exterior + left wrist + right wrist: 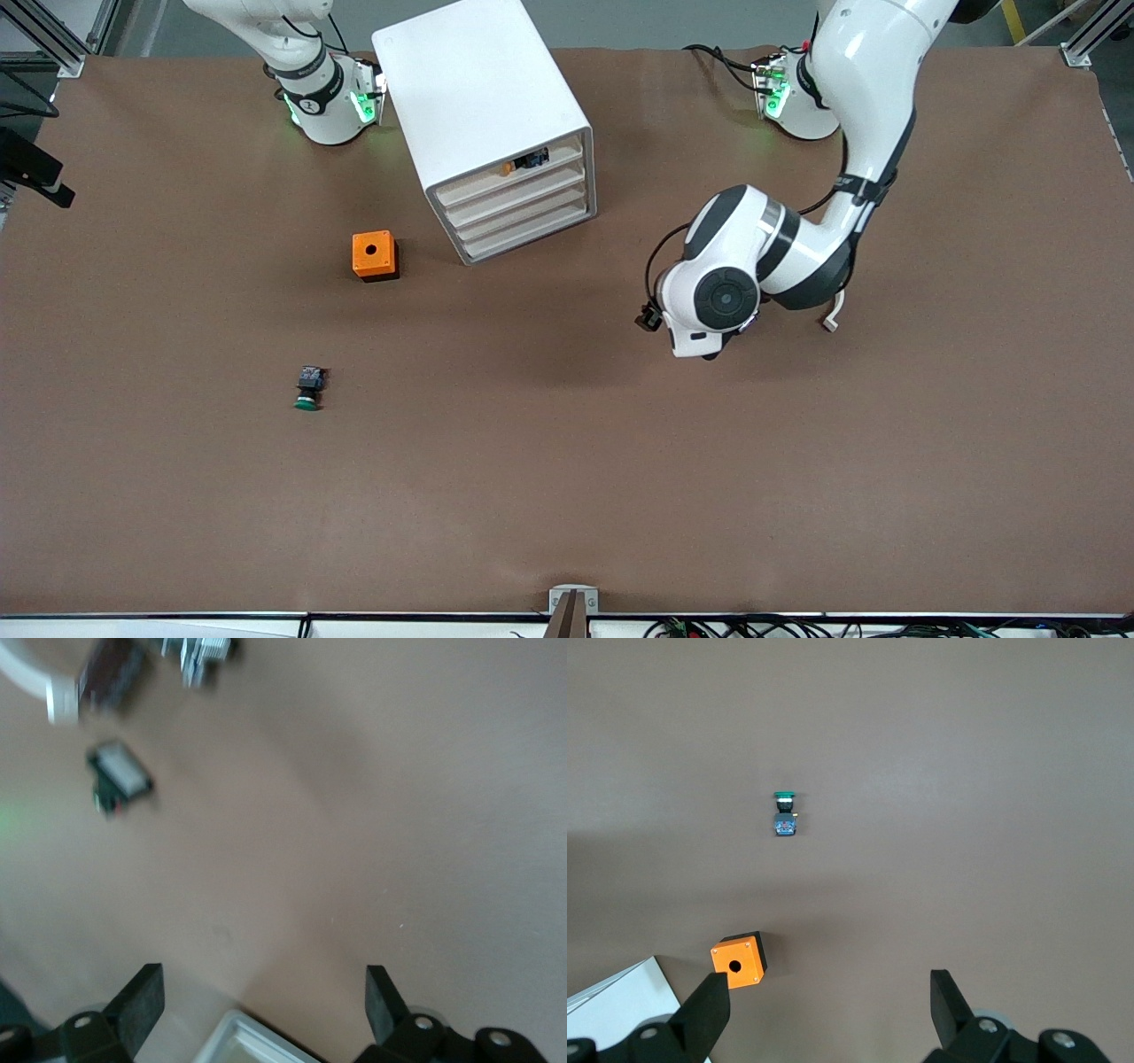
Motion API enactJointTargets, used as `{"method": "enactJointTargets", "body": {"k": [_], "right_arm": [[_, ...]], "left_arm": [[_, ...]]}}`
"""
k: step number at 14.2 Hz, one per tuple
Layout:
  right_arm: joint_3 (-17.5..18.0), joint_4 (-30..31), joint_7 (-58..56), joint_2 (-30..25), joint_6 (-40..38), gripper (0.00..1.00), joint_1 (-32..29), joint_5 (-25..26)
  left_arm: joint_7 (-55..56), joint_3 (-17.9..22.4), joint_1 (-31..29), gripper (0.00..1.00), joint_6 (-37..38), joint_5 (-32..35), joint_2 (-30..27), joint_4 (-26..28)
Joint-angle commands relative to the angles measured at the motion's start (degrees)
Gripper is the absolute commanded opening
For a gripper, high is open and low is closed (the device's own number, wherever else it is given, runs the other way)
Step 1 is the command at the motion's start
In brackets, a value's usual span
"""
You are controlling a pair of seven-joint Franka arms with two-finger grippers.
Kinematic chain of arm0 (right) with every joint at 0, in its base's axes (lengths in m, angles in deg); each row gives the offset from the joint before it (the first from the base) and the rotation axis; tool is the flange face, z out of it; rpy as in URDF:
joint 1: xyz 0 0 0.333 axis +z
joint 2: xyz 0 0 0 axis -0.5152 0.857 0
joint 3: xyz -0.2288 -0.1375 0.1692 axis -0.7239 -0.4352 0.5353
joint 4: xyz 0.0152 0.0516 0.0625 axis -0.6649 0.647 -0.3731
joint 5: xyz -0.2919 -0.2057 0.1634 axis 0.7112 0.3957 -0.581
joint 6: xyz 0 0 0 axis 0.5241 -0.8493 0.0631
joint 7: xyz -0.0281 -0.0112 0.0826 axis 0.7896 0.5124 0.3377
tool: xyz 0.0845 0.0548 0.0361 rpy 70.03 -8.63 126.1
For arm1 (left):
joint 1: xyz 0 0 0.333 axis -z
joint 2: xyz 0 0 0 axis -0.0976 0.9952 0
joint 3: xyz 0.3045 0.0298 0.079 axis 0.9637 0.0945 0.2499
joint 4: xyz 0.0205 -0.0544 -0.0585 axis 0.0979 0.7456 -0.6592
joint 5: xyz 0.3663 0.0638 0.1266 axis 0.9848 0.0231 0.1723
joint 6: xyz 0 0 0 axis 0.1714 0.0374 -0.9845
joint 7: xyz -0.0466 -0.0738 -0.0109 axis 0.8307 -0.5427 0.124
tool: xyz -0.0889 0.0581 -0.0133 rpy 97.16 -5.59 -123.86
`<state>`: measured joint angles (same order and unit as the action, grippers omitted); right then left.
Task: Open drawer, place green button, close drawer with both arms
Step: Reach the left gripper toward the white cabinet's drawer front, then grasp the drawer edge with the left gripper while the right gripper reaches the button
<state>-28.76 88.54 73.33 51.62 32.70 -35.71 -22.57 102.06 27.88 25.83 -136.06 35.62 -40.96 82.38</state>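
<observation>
Brown table (567, 496) with white cabinet (483, 97) near the arms' bases, four stacked drawers facing the camera. Top drawer (523, 168) showing small parts through a gap at its front, otherwise all drawers (518, 208) shut in; none pulled out yet. Green button (308, 390) lying untouched on the table toward the right arm's end, nearer the camera than the orange box (375, 255). Left gripper (264, 1001) over bare table beside the cabinet's front, fingers spread, holding nothing. Right gripper (831, 1005) high over the table near the cabinet and the orange box, fingers likewise spread and empty. Judged stage: outset; opening, placing and closing all remaining.
</observation>
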Motion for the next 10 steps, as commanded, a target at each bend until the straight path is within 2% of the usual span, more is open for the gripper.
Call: {"method": "enactJointTargets", "body": {"k": [1, 4, 6, 10], "right_arm": [[0.1, -2.3, 0.3, 6.3, 0.6, 1.00, 0.1, 1.0], [0.0, -3.5, 0.1, 11.3, 2.9, 1.00, -0.6, 1.0], [0.0, -3.5, 0.2, 12.6, 3.7, 1.00, -1.4, 0.9], [0.0, -2.5, 1.0, 13.0, 5.5, 1.00, -0.7, 0.7]], "left_arm": [[12.7, 0.2, 2.6, 1.00, 0.2, -5.0, 3.8, -2.8], [20.0, 0.2, 4.9, 1.00, -0.1, -9.5, 6.4, -3.2], [23.3, 0.3, 5.4, 1.00, -0.1, -13.4, 8.8, -3.6], [29.6, 0.3, 6.1, 1.00, 0.0, -17.8, 9.2, -3.6]]}}
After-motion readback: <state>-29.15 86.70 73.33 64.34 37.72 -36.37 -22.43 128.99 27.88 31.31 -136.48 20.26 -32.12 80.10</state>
